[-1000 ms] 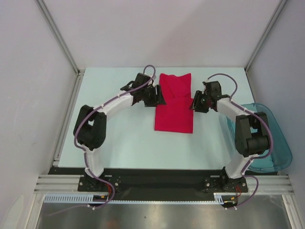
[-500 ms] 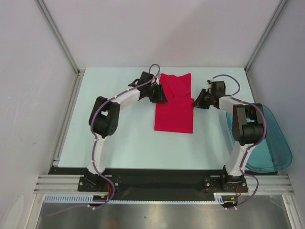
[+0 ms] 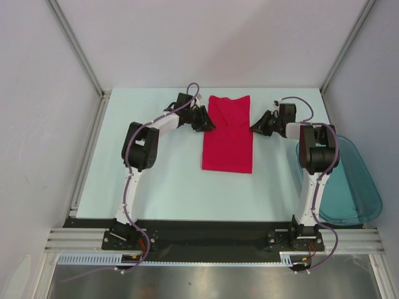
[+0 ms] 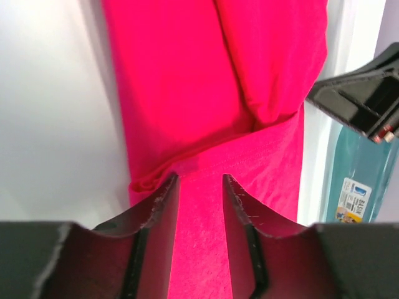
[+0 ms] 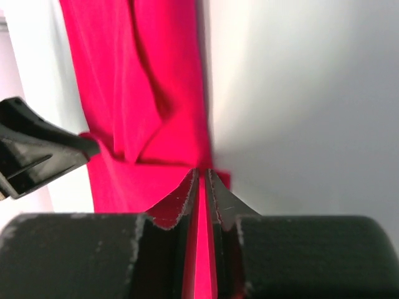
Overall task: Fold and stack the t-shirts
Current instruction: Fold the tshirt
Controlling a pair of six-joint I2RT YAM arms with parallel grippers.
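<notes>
One red t-shirt (image 3: 227, 140) lies flat on the table, folded into a long narrow strip with its sleeves tucked in. It also shows in the left wrist view (image 4: 187, 93) and the right wrist view (image 5: 124, 75). My left gripper (image 3: 207, 123) is at the strip's left edge, low over the cloth. Its jaws (image 4: 198, 180) stand apart, with red cloth showing between them. My right gripper (image 3: 254, 129) is at the strip's right edge. Its jaws (image 5: 202, 171) are almost together, with a thin sliver of red cloth between them.
A translucent teal bin (image 3: 349, 187) stands at the table's right edge beside the right arm, and it also shows in the left wrist view (image 4: 349, 174). Grey walls and metal frame posts (image 3: 78, 50) close in the table.
Both arms have straightened, their elbows swinging away from the bases, and both grippers have moved slightly towards the far end of the shirt. The shirt has not moved.
</notes>
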